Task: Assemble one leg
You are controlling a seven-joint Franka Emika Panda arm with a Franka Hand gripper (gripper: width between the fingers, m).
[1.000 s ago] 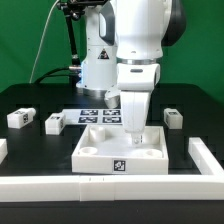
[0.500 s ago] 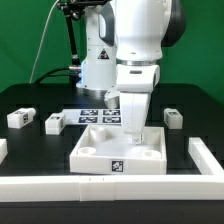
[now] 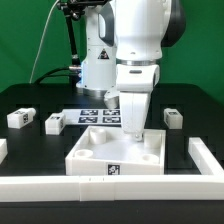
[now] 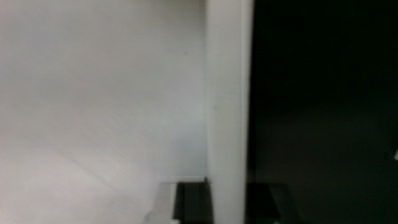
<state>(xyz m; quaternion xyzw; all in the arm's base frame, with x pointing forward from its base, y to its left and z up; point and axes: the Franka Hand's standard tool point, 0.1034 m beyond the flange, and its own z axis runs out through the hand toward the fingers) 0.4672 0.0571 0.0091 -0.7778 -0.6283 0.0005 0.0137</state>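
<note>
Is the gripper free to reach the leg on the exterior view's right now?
Probably not yet: the gripper is down at the white square piece, jaws seemingly closed on its wall. The leg itself stands clear, nothing over it.

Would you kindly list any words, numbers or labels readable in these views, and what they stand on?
None: no words or numbers can be read in either view.
There are only black-and-white marker tags, patterns rather than text, on the white square piece, the legs and the marker board, and a triangular warning label on the robot's base.
</note>
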